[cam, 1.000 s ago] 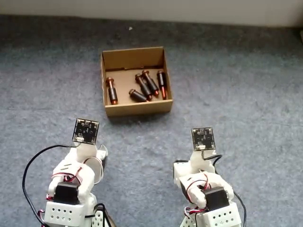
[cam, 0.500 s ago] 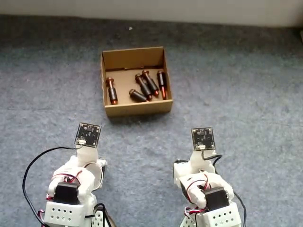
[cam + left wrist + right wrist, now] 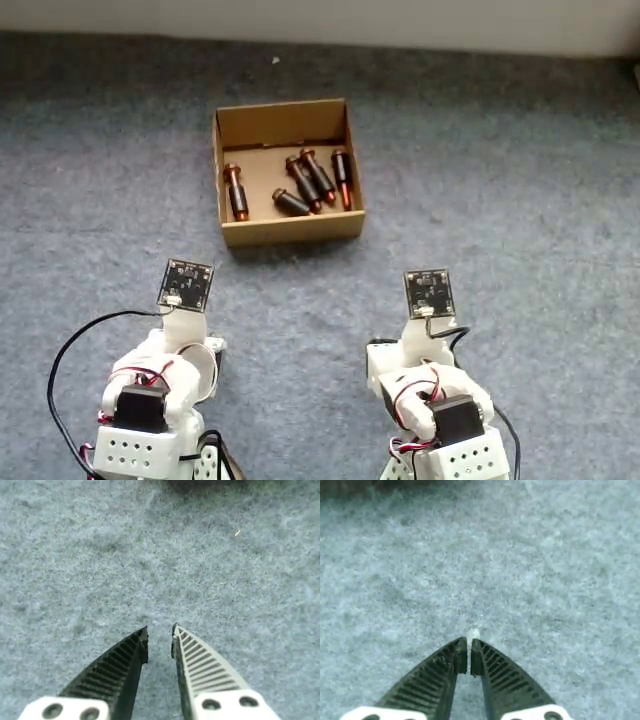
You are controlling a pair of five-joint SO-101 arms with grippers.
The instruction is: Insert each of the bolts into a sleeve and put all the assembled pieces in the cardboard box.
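Here grey carpet (image 3: 100, 555) underlies left pincer (image 3: 160, 632), narrowly parted, and right pincer (image 3: 469, 645), closed.

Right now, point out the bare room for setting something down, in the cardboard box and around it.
Bare carpet is widest right of the cardboard box, also left of it and between it and the arms. Inside, the strip along the back wall is free. The right half is crowded with four assembled pieces; a fifth lies left.
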